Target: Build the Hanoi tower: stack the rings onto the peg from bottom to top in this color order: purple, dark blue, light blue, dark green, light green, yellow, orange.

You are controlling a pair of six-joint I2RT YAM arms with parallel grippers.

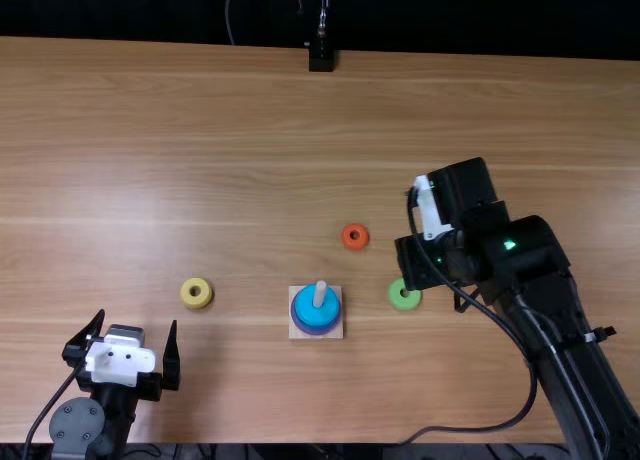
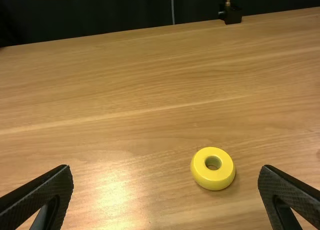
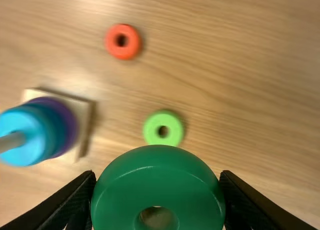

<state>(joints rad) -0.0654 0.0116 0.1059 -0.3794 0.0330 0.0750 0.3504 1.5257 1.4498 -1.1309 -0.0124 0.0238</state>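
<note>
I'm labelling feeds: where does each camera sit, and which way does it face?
Top view: above the table's near edge, steeply down and forward; left arm, right arm show.
Left wrist view: on that arm, forward over the yellow ring; left gripper shows.
Right wrist view: on that arm, looking down; right gripper holds dark green ring.
Top and right wrist views share the orange ring.

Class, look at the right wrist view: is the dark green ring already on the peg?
No, the dark green ring is held between the right gripper's fingers, away from the peg.
</note>
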